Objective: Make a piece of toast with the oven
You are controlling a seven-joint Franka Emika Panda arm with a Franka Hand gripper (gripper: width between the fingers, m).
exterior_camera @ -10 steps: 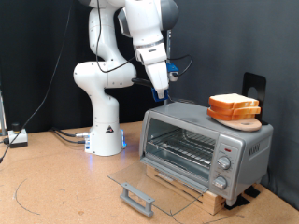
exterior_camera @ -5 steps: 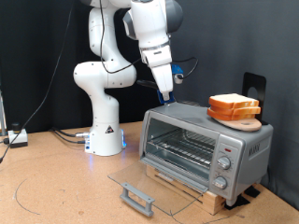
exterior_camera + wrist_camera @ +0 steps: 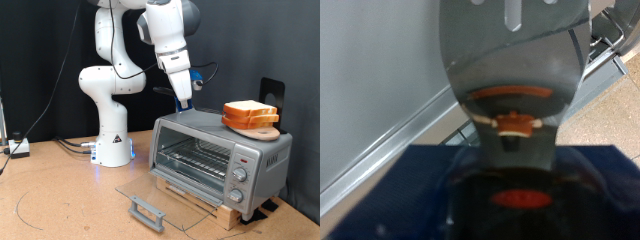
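Observation:
The oven (image 3: 258, 154) stands on a wooden slatted base at the exterior view's right. Its glass door (image 3: 170, 196) is dropped flat open, the grey bar handle (image 3: 146, 212) points forward, and the wire rack inside is bare. The stack of toast (image 3: 250, 111) lies on a round wooden board (image 3: 263, 131) on the oven's roof, at its right end. My gripper (image 3: 187, 104) hangs just above the roof's left rear part, left of the toast and apart from it, with a spatula held in it. In the wrist view the spatula's grey blade (image 3: 515, 60) fills the middle above the silver oven roof (image 3: 370, 90).
The arm's white base (image 3: 112, 140) stands on the brown table left of the oven, with cables running off to the left. A black bracket (image 3: 270, 93) rises behind the toast. A dark curtain closes the back.
The gripper has moved steadily to the exterior view's right, above the oven roof, closer to the toast. The oven, door and toast have not moved.

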